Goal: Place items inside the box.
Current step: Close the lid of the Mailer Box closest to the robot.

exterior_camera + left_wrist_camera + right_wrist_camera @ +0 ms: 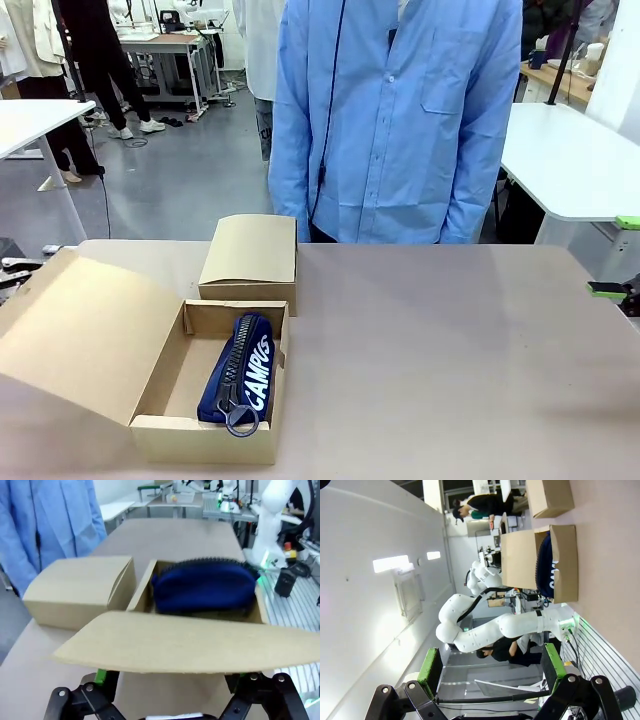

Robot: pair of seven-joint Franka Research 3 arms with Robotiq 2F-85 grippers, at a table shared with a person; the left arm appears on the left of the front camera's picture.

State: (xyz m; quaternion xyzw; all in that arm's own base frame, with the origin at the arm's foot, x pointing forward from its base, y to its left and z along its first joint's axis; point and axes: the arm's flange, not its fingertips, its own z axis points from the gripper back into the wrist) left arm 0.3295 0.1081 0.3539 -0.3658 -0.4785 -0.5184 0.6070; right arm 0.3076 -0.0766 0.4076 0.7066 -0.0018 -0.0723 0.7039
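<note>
we look across a pale brown worktop [440, 350] in a workshop with a grey floor and white tables behind, where a person in a light blue shirt [395, 120] stands at the far edge with arms hanging down.

on the left part of the worktop we see the larger cardboard box [170, 370], open, its hinged flap lid [80, 335] tilted back toward the left. inside it, along the right-hand wall, lies the navy zip pouch [240, 372] with white lettering reading "campus", its zip running lengthwise and its ring pull at the near end. the rest of the box floor shows bare brown card. just behind the box, touching or nearly touching its far wall, stands the smaller cardboard box [250, 262], closed.

in the left wrist view we see the left hand [170, 680] low behind the flap lid [190, 647], its 2 fingers spread wide apart with nothing between them; past the flap the pouch [202, 587] sits in the box [142, 587], with the smaller box [77, 592] beside it.

in the right wrist view we see the right hand [490, 667] well away from the boxes, its 2 green-padded fingers [429, 665] apart and empty, facing the left arm [495, 627] and the room; the box [565, 562] and pouch [544, 565] show far off. in the front view a green pad [607, 289] sits at the right edge.
</note>
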